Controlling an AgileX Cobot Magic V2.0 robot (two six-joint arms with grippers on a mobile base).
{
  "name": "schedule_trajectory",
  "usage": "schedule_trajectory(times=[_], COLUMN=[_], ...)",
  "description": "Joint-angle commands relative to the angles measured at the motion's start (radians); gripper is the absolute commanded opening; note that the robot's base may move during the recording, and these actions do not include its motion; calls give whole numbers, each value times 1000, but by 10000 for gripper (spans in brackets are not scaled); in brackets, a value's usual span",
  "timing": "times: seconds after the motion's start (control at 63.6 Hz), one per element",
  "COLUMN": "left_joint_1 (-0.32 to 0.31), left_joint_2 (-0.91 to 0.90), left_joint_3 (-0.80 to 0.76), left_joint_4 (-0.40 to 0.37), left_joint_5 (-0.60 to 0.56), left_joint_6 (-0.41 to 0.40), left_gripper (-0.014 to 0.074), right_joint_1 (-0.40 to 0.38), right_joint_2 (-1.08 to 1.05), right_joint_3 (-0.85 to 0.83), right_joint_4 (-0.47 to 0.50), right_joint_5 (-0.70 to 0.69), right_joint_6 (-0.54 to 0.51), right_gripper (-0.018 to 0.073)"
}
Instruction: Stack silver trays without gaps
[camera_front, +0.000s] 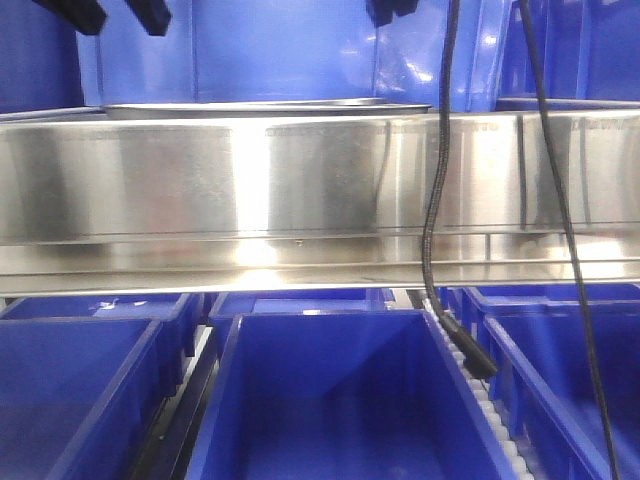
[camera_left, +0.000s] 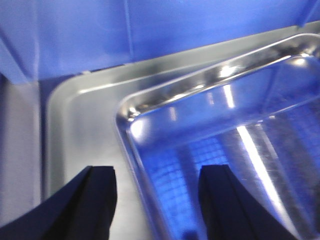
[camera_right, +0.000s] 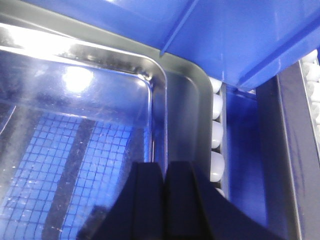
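Nearest the lens, two black fingers of the left gripper (camera_left: 159, 170), spread wide and holding nothing. Straddling the left rim of the shallow, mirror-shiny stainless-steel upper tray (camera_left: 225, 130): one finger above its floor, the other above the duller grey steel lower tray (camera_left: 80, 130) underneath. Probably poised there for taking that rim or nudging it sideways.

On the other side, black fingers of the right gripper (camera_right: 165, 167) clenched tight together, right at the upper tray's right-hand rim, just short of its rounded corner. Metal pinched between the pads or not: impossible to tell. Likely set there for steadying or shifting that end during seating.

Further out, upper tray resting inside lower tray, both with rounded corners, sloped sides and a rolled rim. Floor glassy, full of blue reflections, a fine grid pattern and bright streaks of lamp glare. Broad band of lower tray bared along the left and back, narrower band on the right. Seemingly off-centre, so nesting not yet snug.

Beyond the rims, tall blue plastic bin wall (camera_left: 150, 30) close behind, and a row of white roller beads (camera_right: 216, 130) just beside the lower tray's right edge. From the front, only a thin edge of the trays above the long brushed-steel rail (camera_front: 300, 190). Deep blue plastic bins (camera_front: 330, 400) below, black cables (camera_front: 432, 200) hanging across.
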Motion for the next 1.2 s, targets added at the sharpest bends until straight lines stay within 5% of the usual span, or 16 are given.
schedule_trajectory(times=[0.0,0.079,0.739,1.179], left_joint_1=[3,1,-3,-151], left_joint_2=[-25,-37,-256,-610], left_joint_3=[-7,-7,5,367], left_joint_4=[-38,-42,-24,109], left_joint_5=[-31,-53,-148,-534], left_joint_6=[-6,-6,3,20], left_gripper=[106,-41,4,4], right_joint_1=[2,2,2,2], right_joint_2=[-14,-14,-14,-14], right_joint_3=[-7,-7,-7,-7], right_joint_4=[-19,-36,-62,-62], right_joint_5=[-13,-13,2,-133], right_joint_6=[-10,-23,-43,-43], right_gripper=[-77,-78,-79,-79])
